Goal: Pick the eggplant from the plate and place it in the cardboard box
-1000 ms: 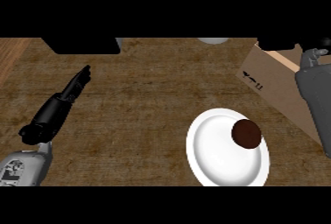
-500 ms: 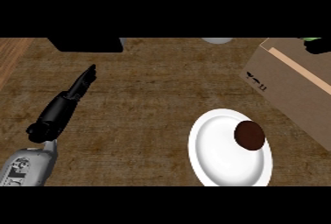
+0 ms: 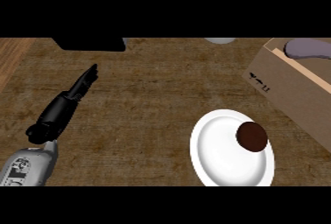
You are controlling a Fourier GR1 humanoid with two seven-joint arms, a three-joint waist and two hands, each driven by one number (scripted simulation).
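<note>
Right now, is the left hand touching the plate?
Apart. In the head view the left hand lies open on the counter at the left, bare wood between it and the plate.

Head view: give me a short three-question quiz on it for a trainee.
1. True or false: the eggplant lies on the plate.
2. The box stands on which side of the plate? A: left. B: right.
3. Fill in: the left robot hand holds nothing, and its fingers are ___ (straight or curled).

Key: 1 false; 2 B; 3 straight.
</note>
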